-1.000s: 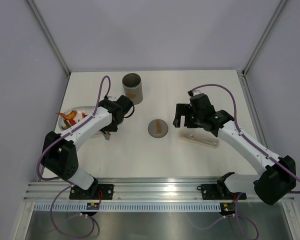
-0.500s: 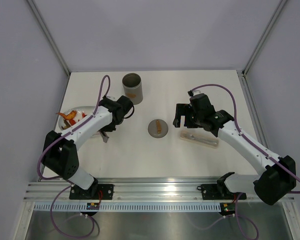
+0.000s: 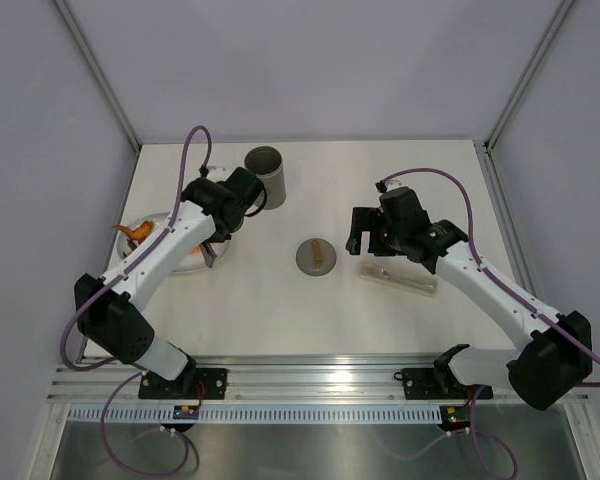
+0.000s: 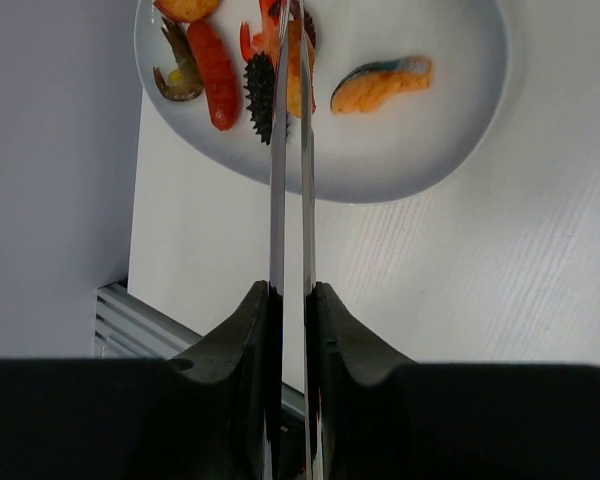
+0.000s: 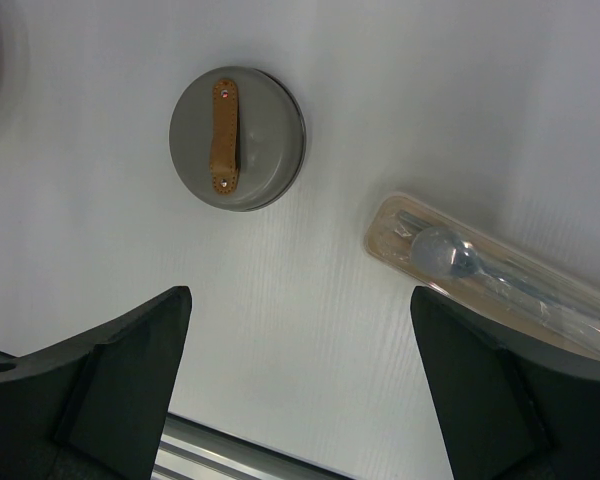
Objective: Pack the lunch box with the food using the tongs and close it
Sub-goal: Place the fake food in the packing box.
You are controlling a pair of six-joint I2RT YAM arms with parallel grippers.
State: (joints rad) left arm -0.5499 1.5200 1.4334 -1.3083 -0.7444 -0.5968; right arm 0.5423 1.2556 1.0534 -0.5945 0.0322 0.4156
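Shifts the left gripper [image 4: 291, 300] nearer the lunch box [image 3: 265, 175] than a second ago, pinching the tongs [image 4: 278, 200] with tips above the food [image 4: 380, 85] on the plate [image 4: 430, 150] ahead, holds the right gripper [image 5: 300, 295] spread to the right of the lid [image 5: 265, 150], with packing and closing seemingly all yet to do.

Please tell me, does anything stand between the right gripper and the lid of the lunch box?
Nothing visible does. The right gripper is open, and the lid lies uncovered, strap handle up. The clear-wrapped packet lies beside the lid, apart from it, off the path.
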